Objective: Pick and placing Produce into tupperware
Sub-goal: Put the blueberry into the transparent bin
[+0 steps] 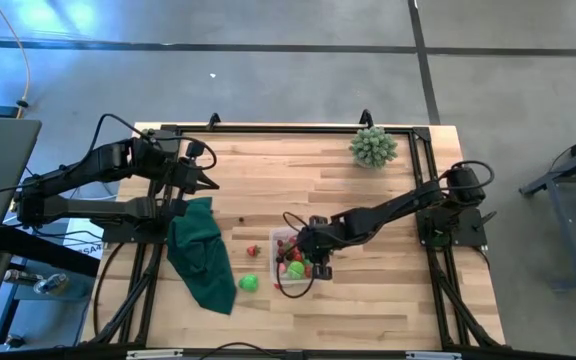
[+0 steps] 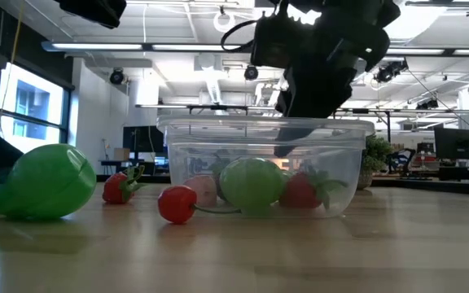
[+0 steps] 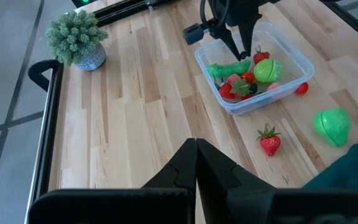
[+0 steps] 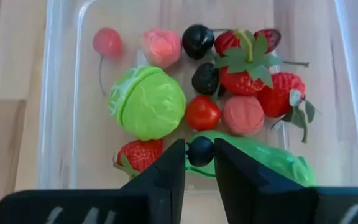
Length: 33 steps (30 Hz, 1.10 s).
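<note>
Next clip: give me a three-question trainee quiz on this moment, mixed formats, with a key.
1. True or false: the right hand is above the tupperware, shut on a small dark berry.
2. Multiple choice: which pieces lie on the table outside the tupperware? A) only a cherry. B) a green fruit, a strawberry and a cherry. C) none.
3. Fill in: the left hand is shut, holding ____.

Key: 1 true; 2 B; 3 nothing.
</note>
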Tool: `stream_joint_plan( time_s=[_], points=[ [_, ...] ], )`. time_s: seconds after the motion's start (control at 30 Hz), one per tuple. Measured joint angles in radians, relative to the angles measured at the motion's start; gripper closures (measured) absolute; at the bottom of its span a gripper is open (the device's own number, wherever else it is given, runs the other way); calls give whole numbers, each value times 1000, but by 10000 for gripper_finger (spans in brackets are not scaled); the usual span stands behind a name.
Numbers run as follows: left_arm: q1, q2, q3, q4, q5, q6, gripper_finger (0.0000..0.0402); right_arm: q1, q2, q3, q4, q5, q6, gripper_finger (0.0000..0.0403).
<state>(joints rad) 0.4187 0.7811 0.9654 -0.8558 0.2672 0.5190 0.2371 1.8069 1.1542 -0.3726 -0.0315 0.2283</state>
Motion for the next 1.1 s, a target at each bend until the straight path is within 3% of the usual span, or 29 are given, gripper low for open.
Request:
stream_joint_plan(
  time_s=[0.33, 0.8, 0.9, 1.1],
  points=[
    [0, 0, 0, 0, 0, 0, 401, 0, 0, 0, 64, 2, -14, 323],
    [0, 0, 0, 0, 0, 0, 401, 0, -13, 0, 41, -3, -30, 257],
    [0, 0, 0, 0, 0, 0, 401, 0, -60, 0, 42, 7, -69, 263],
    [0, 0, 0, 0, 0, 0, 401, 0, -258, -5, -27, 127, -173, 290]
  ],
)
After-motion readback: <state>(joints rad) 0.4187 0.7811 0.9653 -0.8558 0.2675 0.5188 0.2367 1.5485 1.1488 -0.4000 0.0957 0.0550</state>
